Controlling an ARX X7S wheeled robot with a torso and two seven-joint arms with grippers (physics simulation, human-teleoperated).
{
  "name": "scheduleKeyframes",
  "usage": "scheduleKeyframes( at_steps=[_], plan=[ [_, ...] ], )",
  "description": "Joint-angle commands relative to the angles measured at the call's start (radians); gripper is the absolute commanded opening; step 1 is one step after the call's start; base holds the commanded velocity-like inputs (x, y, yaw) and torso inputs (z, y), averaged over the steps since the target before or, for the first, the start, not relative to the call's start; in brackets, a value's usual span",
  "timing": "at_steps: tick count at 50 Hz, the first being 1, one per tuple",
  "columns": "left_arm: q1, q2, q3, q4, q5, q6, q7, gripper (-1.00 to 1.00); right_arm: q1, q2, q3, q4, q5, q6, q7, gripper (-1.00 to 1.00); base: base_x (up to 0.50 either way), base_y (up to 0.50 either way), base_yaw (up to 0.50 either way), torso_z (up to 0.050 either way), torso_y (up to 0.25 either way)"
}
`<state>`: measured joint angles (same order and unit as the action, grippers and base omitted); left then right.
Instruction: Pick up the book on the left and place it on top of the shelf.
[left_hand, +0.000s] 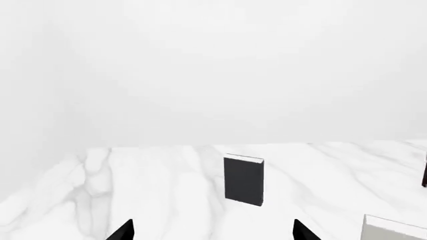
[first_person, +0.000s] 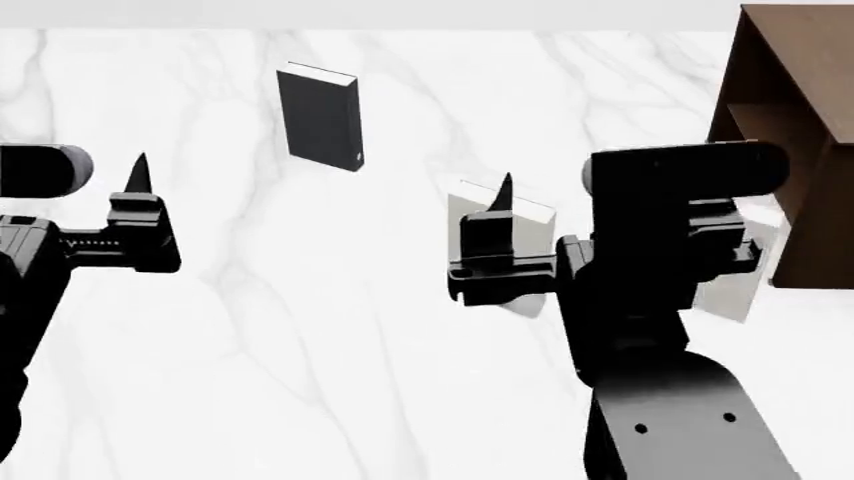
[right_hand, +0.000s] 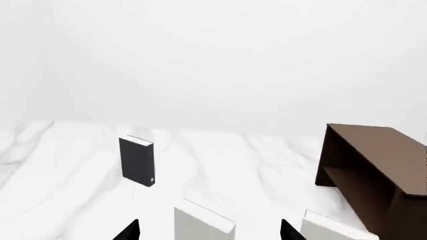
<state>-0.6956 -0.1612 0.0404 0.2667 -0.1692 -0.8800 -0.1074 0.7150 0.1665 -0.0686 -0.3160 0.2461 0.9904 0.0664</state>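
Note:
The black book (first_person: 320, 118) stands upright on the white marble table (first_person: 267, 330), far left of centre, with white page edges and a small white mark low on its spine. It stands ahead of my left gripper (left_hand: 213, 231), the book (left_hand: 243, 180) a good way beyond the open fingertips (left_hand: 125, 230). In the head view the left gripper (first_person: 138, 185) hovers nearer than the book and to its left, holding nothing. My right gripper (right_hand: 210, 231) is open too and empty. The dark brown shelf (first_person: 787, 130) stands at the far right, and the right wrist view shows the same shelf (right_hand: 373, 170) and book (right_hand: 137, 161).
A light-grey book (first_person: 521, 222) stands just beyond the right gripper (first_person: 503, 195), partly hidden by it. A second light-grey book (first_person: 741, 275) stands beside the shelf. Both light-grey books appear in the right wrist view, one (right_hand: 203, 222) between the fingertips' line of sight, the other (right_hand: 333, 230) nearer the shelf.

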Motion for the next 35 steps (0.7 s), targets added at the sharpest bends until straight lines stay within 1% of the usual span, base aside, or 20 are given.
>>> scheduleKeyframes(
  at_steps=[1, 2, 3, 5, 18, 35],
  plan=[
    [-0.272, -0.043, -0.007, -0.043, -0.027, -0.182, 0.018, 1.0, 0.342, 0.017, 0.01, 0.059, 0.048, 0.288, -0.014, 1.0, 0.0, 0.0, 0.0, 0.0, 0.0],
    [-0.272, -0.044, -0.006, -0.051, -0.025, -0.175, 0.018, 1.0, 0.348, 0.017, 0.008, 0.067, 0.044, 0.295, -0.008, 1.0, 0.0, 0.0, 0.0, 0.0, 0.0],
    [-0.272, -0.046, -0.001, -0.058, -0.023, -0.169, 0.019, 1.0, 0.357, 0.003, 0.048, 0.079, 0.067, 0.316, -0.02, 1.0, 0.14, 0.0, 0.0, 0.0, 0.0],
    [-0.273, -0.048, 0.001, -0.06, -0.022, -0.169, 0.018, 1.0, 0.361, 0.017, 0.013, 0.085, 0.047, 0.293, -0.011, 1.0, 0.5, 0.0, 0.0, 0.0, 0.0],
    [-0.289, -0.061, 0.017, -0.11, -0.01, -0.138, 0.013, 1.0, 0.391, 0.021, 0.033, 0.135, 0.056, 0.292, -0.011, 1.0, 0.5, 0.0, 0.0, 0.0, 0.0],
    [-0.294, -0.075, 0.031, -0.114, -0.011, -0.134, 0.012, 1.0, 0.406, 0.027, 0.013, 0.173, 0.059, 0.282, -0.011, 1.0, 0.5, 0.0, 0.0, 0.0, 0.001]
  ],
)
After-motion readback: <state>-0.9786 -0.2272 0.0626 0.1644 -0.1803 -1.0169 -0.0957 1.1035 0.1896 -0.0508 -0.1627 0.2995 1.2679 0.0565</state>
